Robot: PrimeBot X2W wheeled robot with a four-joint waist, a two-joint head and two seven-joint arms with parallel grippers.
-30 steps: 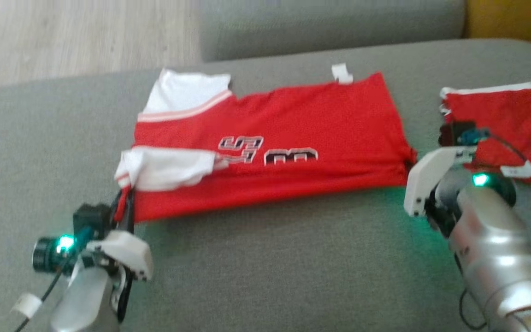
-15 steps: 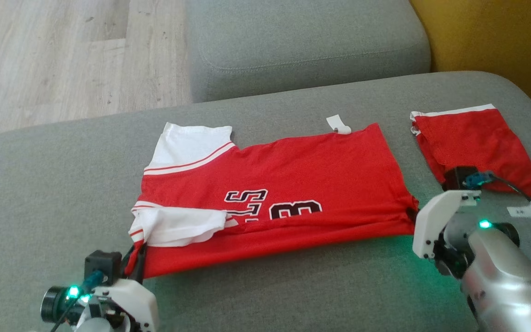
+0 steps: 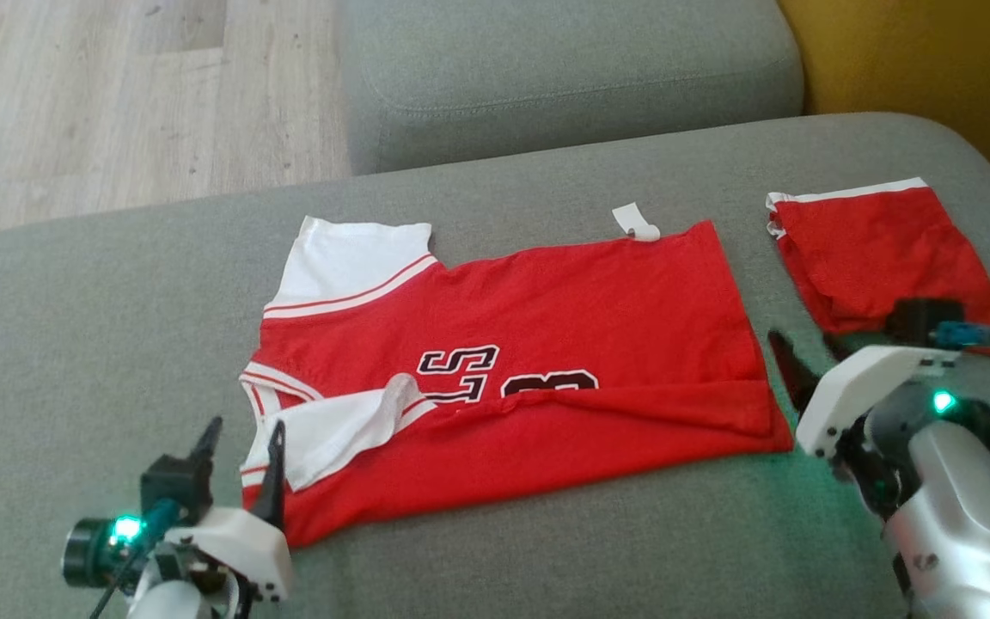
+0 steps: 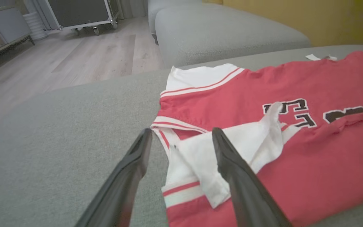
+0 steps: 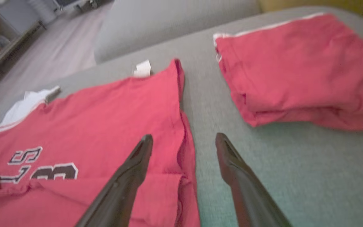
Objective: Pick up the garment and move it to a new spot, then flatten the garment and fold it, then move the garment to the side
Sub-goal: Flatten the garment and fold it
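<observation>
Gapes wide at left hand (image 3: 246, 430), empty, by the white sleeve of red fabric jersey with black lettering (image 3: 546, 335); likewise at right hand (image 3: 804, 344), empty beside the hem corner. No longer pinches either edge as earlier. Lies folded lengthwise on grey upholstered sofa seat (image 3: 74, 327), near folded red cloth (image 3: 882, 258); pale wood floor (image 3: 117, 86) beyond.

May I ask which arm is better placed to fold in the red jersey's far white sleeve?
Left, probably: the left gripper sits by the sleeve end of the red jersey, nearest the far white sleeve; the right gripper is at the hem.
</observation>
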